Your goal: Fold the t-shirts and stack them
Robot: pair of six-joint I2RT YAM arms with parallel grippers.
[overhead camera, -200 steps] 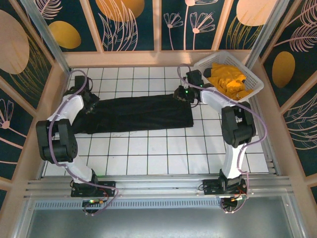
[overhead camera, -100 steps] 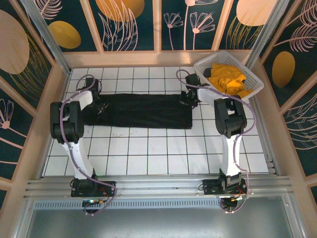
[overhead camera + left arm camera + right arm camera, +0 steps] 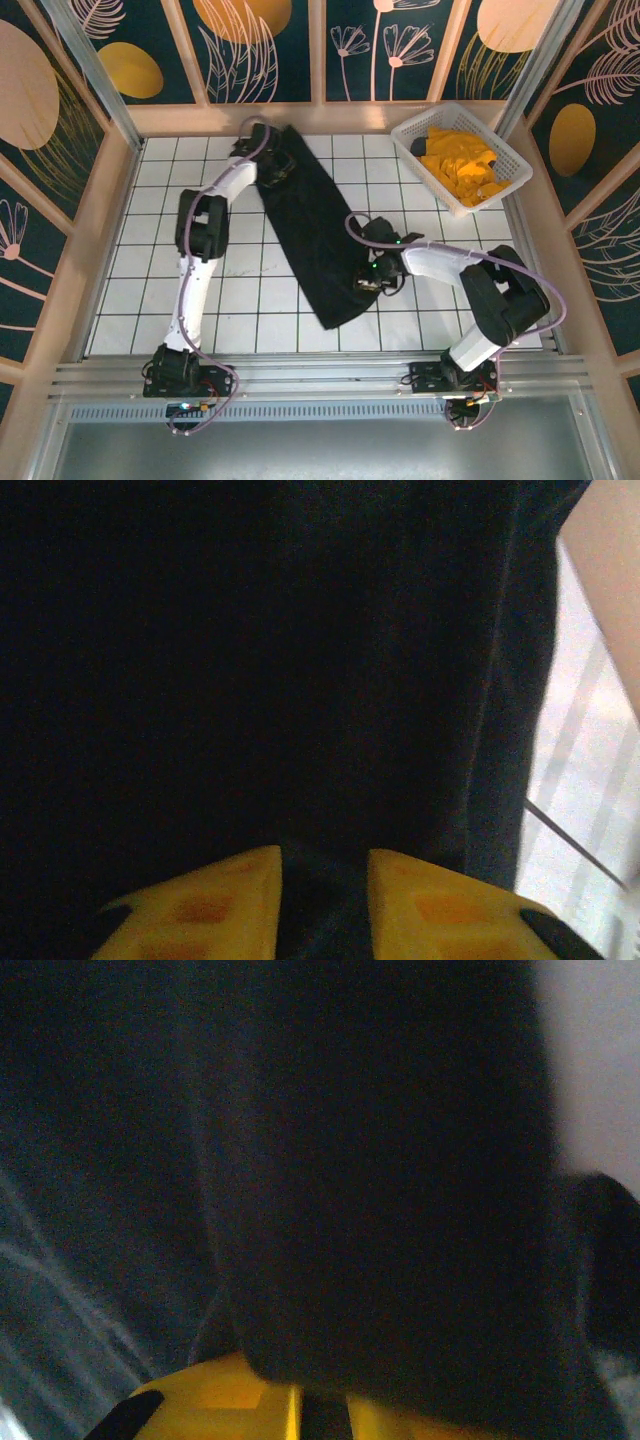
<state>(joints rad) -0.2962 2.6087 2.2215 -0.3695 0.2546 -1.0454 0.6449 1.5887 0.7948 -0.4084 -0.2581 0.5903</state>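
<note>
The black t-shirt (image 3: 315, 235), folded into a long strip, lies diagonally on the white tiled table, from the far middle down toward the near centre. At its far end my left gripper (image 3: 268, 172) holds the cloth. In the left wrist view the yellow fingers (image 3: 230, 905) of the left gripper (image 3: 325, 900) pinch a fold of the black t-shirt (image 3: 250, 660). At the near end my right gripper (image 3: 368, 280) grips the strip's right edge. In the right wrist view the black t-shirt (image 3: 400, 1160) drapes over the nearly closed right gripper (image 3: 322, 1415). Orange-yellow t-shirts (image 3: 462, 165) lie crumpled in the basket.
The white lattice basket (image 3: 425, 116) stands at the far right corner. Wooden rails border the tiled table (image 3: 150, 250) at the back and both sides. Bare tiles lie to the left of the strip and at the near right.
The black strip lay straight across the far side; now it runs diagonally. The left gripper carried its end to the far middle, and the right gripper swung its end toward the near centre.
</note>
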